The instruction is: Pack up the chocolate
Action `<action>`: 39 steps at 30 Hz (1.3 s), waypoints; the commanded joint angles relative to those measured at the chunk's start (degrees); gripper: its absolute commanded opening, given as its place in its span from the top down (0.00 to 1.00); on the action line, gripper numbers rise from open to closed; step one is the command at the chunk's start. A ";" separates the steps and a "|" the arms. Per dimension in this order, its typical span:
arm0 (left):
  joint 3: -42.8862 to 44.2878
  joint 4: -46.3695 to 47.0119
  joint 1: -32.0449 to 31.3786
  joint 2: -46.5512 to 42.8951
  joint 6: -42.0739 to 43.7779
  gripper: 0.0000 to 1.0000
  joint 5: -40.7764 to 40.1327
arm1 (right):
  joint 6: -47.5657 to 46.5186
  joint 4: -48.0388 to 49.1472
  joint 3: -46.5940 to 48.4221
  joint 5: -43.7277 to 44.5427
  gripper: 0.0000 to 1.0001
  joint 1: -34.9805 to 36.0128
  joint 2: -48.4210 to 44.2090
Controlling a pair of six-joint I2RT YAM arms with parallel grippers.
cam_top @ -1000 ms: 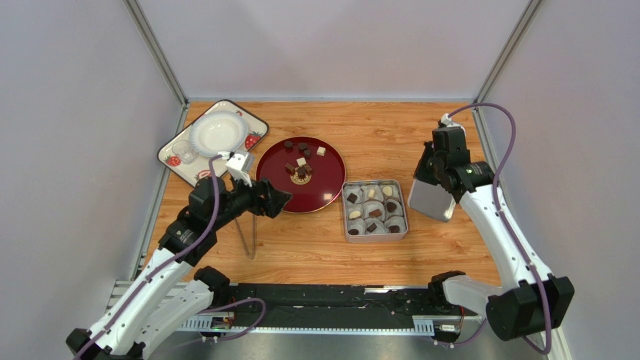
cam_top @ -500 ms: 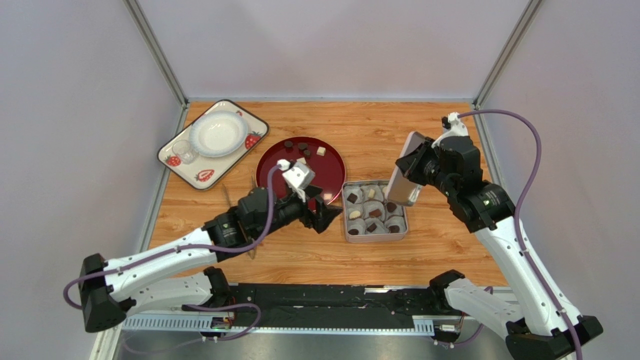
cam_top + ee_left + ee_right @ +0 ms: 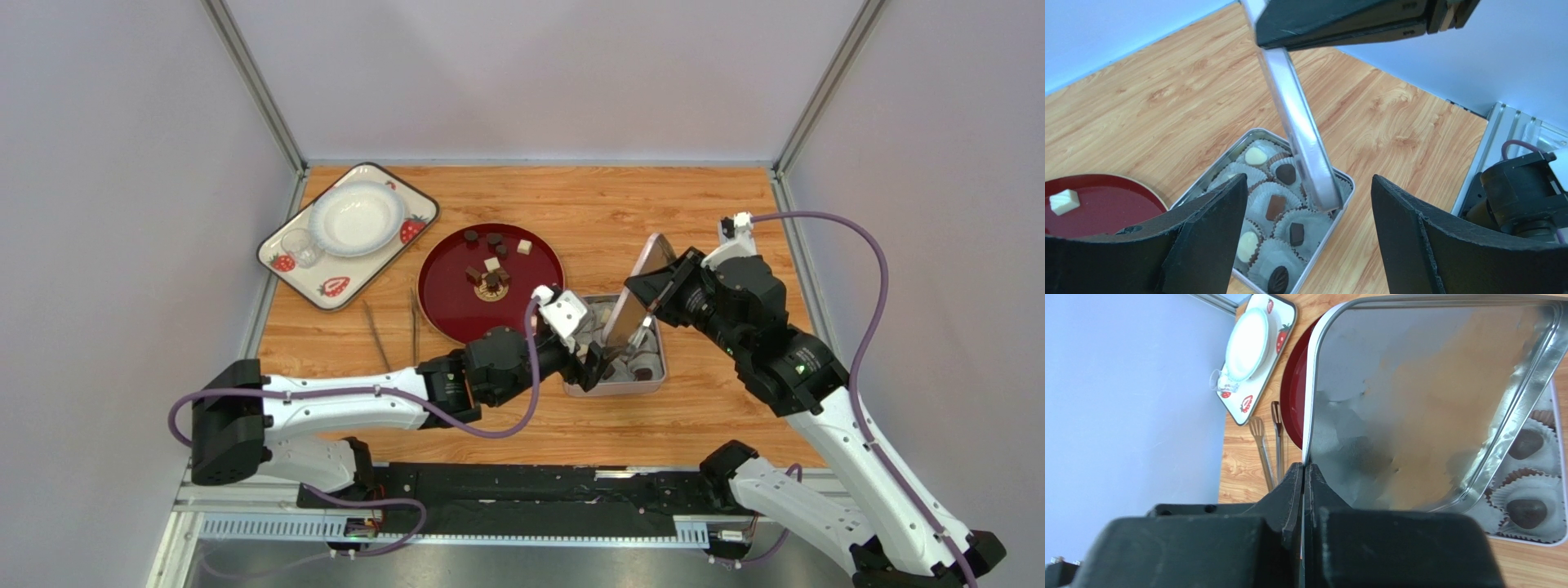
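Chocolate (image 3: 1277, 207) in tin (image 3: 632, 387) partly hid by lid (image 3: 1425, 404) in R tool (image 3: 1304, 468).

Enclosure: rectangular table w/ orange-brown wood-grain top (image 3: 687, 208). Plain pale lavender-grey wall panels stand at 3 table edges: back (image 3: 540, 74), left (image 3: 111, 184), right (image 3: 957, 147). Silver metal corner posts join the panels at rear left (image 3: 254, 83) & rear right (image 3: 828, 83). Ribbed silver metal rail (image 3: 491, 531) runs along near edge. Lighting: even, diffuse; soft shadows.

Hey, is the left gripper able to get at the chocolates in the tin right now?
Probably not cleanly: the lid, pinched by the right gripper, stands tilted over the tin and its chocolates, right before the open left gripper.
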 commanded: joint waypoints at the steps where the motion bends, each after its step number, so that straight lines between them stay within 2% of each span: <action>1: 3.21 7.45 -2.17 2.35 5.23 0.21 -4.38 | 3.47 5.10 -0.77 1.86 1.00 1.26 -2.27; 6: 3.12 10.26 -3.49 5.17 6.91 0.27 -10.60 | 4.45 5.45 -1.57 1.86 1.00 1.70 -3.77; 10: 3.56 10.97 -4.89 6.84 7.96 0.36 -13.43 | 4.89 4.84 -1.83 2.83 1.00 2.06 -4.82; 14: 3.91 11.15 -5.78 8.60 8.49 0.40 -16.33 | 5.50 5.10 -2.62 2.74 1.00 2.23 -5.35; 16: 3.82 11.15 -5.95 8.86 8.58 0.46 -17.74 | 5.85 5.10 -2.97 2.48 1.00 2.32 -5.61; 18: 3.74 11.15 -5.95 8.86 8.49 0.47 -18.53 | 5.85 4.92 -3.32 2.30 1.00 2.41 -5.88; 20: 3.74 11.06 -5.95 8.60 10.25 0.57 -18.54 | 5.77 4.66 -3.59 2.13 1.00 2.41 -6.23; 22: 3.74 10.80 -5.95 7.99 11.56 0.76 -18.54 | 5.68 4.57 -3.85 1.87 0.99 2.41 -6.32; 23: 3.74 10.62 -5.95 7.81 12.00 0.78 -18.36 | 5.76 4.57 -4.29 1.78 0.98 2.41 -6.41; 24: 3.56 10.62 -5.95 7.63 13.14 0.78 -18.19 | 5.68 4.66 -4.47 1.60 0.96 2.32 -6.41; 27: 3.04 10.44 -5.95 6.58 16.73 0.79 -17.40 | 5.24 4.49 -4.47 0.99 0.81 2.41 -6.58; 28: 2.86 10.44 -5.95 6.05 17.88 0.80 -17.31 | 4.37 3.70 -4.12 1.16 0.72 2.32 -6.67; 30: 2.42 10.44 -5.95 5.52 21.65 0.80 -17.65 | 3.49 2.29 -2.89 2.12 0.63 2.41 -6.93; 31: 2.33 10.44 -5.95 4.91 23.24 0.80 -17.83 | 2.96 0.89 -2.54 3.61 0.54 2.41 -7.02; 33: 1.89 10.44 -5.95 4.38 27.71 0.80 -18.62 | 1.38 -0.52 -1.92 5.63 0.46 2.32 -8.07; 34: 1.72 10.70 -5.87 3.86 29.30 0.80 -18.97 | 0.76 -2.35 -1.05 7.56 0.38 2.32 -8.51; 36: 1.19 10.97 -5.87 3.15 33.86 0.80 -19.59 | -1.44 -4.99 0.62 8.89 0.31 2.06 -9.04; 37: 1.01 10.97 -5.95 2.54 35.28 0.80 -19.85 | -1.96 -8.23 2.72 10.46 0.23 2.06 -9.04; 39: 0.57 10.62 -5.95 2.01 38.54 0.80 -20.29 | -3.98 -11.32 4.84 11.79 0.19 1.88 -8.69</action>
